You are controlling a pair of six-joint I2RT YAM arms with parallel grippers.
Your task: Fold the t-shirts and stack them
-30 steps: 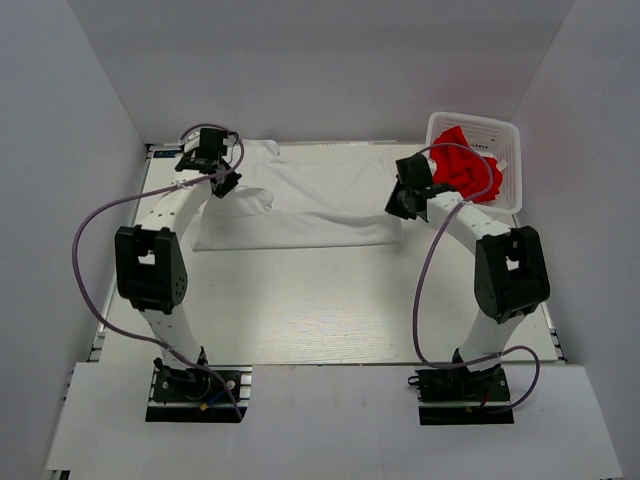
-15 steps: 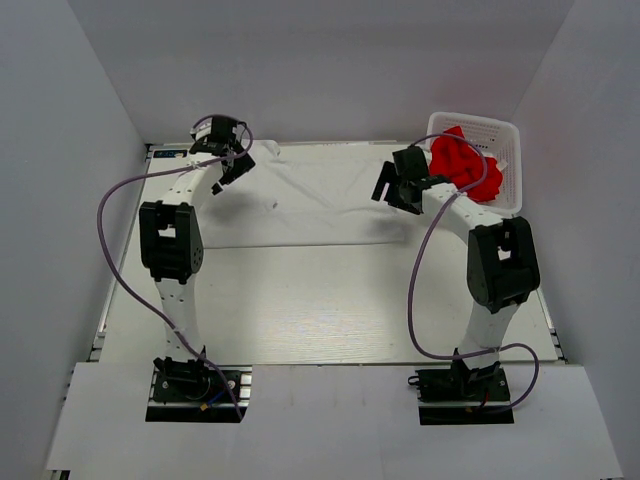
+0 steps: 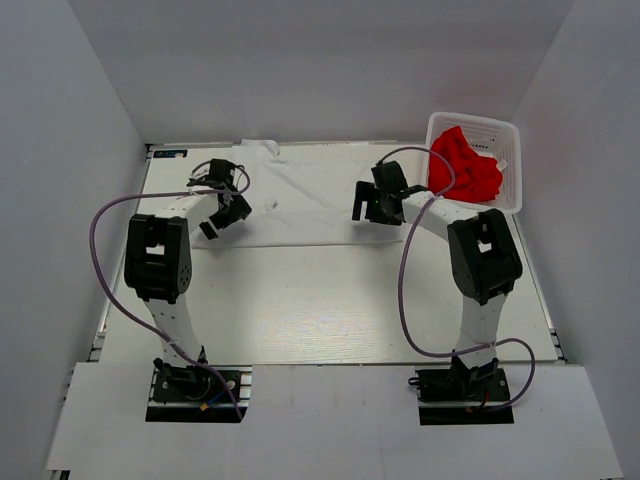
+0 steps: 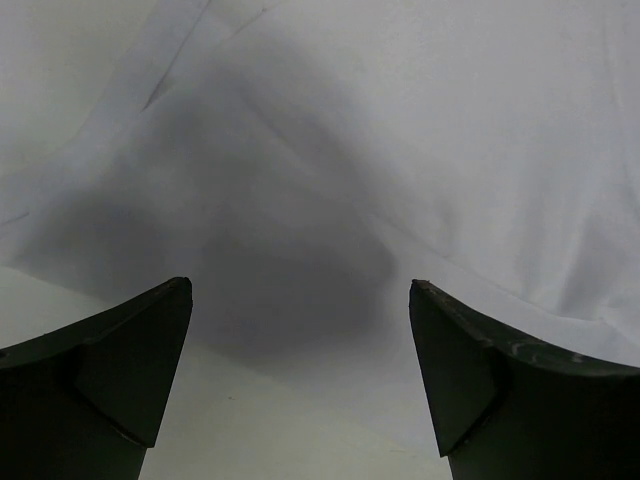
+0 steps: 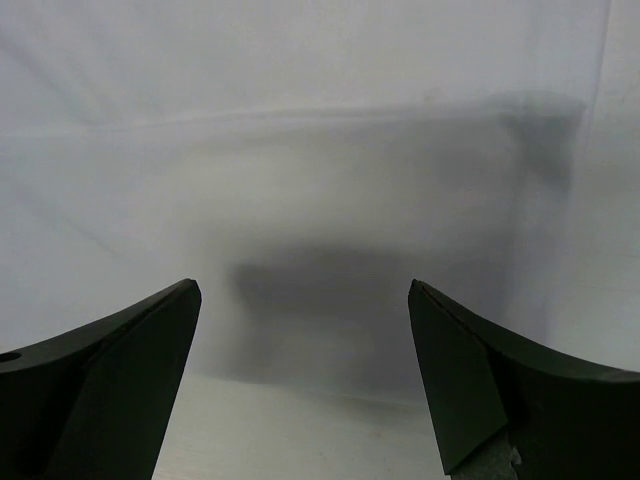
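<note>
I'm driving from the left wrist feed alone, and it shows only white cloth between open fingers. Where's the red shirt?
Observer: The red t-shirt sits crumpled in the white basket at the far right corner of the table.
Operator: What's the right arm doing?
Observer: The right gripper is open and empty, over the right part of the white t-shirt.
Operator: Is the white one folded?
Observer: It lies flat as a wide band across the far part of the table; I cannot tell how many folds it has.
</note>
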